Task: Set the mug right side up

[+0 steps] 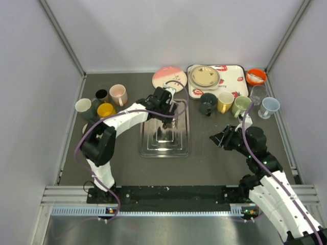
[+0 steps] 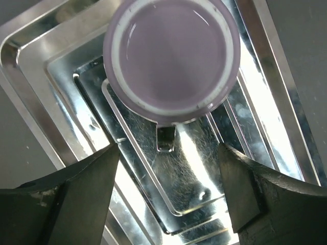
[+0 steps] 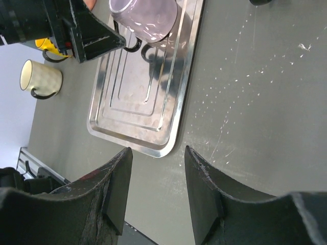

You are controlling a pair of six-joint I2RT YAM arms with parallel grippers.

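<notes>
A lavender mug (image 2: 172,53) stands upside down at the far end of the steel tray (image 2: 46,97), its pale-ringed base facing the left wrist camera. Its dark handle (image 2: 166,138) points back at my left gripper (image 2: 168,149). That gripper is open, a finger on each side just short of the mug, touching nothing. In the right wrist view the mug (image 3: 148,18) sits by the tray's far right edge. From above, my left gripper (image 1: 168,113) covers most of it. My right gripper (image 1: 219,138) hangs open and empty over the table, right of the tray (image 1: 164,145).
Cream (image 1: 83,105), black (image 1: 101,95), yellow (image 1: 106,109) and pink (image 1: 118,93) mugs cluster at the left. At the back are a pink plate (image 1: 166,76), a strawberry tray (image 1: 225,71), several mugs (image 1: 225,101) and an orange bowl (image 1: 255,76).
</notes>
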